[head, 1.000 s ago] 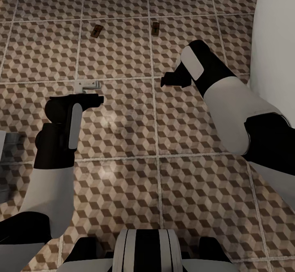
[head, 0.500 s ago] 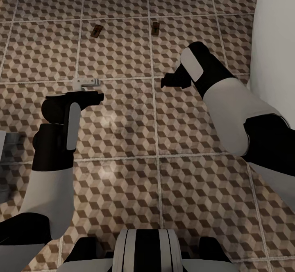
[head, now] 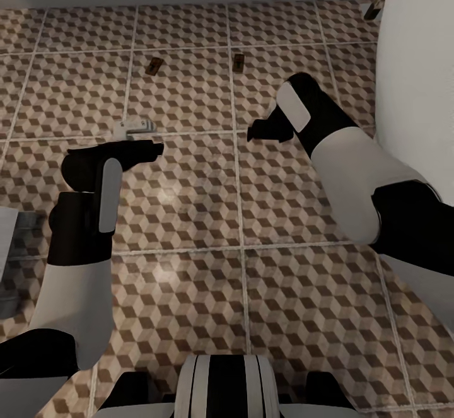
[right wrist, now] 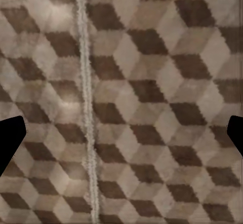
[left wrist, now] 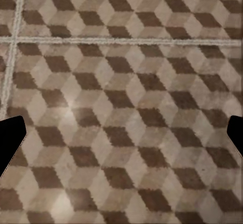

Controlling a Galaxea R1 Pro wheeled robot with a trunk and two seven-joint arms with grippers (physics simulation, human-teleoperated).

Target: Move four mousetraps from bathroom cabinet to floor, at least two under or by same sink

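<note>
Both the left end effector (head: 148, 150) and the right end effector (head: 261, 130) hang spread wide and empty above the bathroom floor (head: 189, 203), two mousetraps (head: 153, 66) (head: 238, 61) lying well beyond them, their wire parts too small to resolve.

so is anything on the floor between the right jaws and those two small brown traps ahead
Nothing visible. Between the right gripper and the two small dark brown wooden mousetraps lies bare cube-patterned tiled floor. The small white piece off to the side, just beyond the left gripper, is part of the left arm.
</note>
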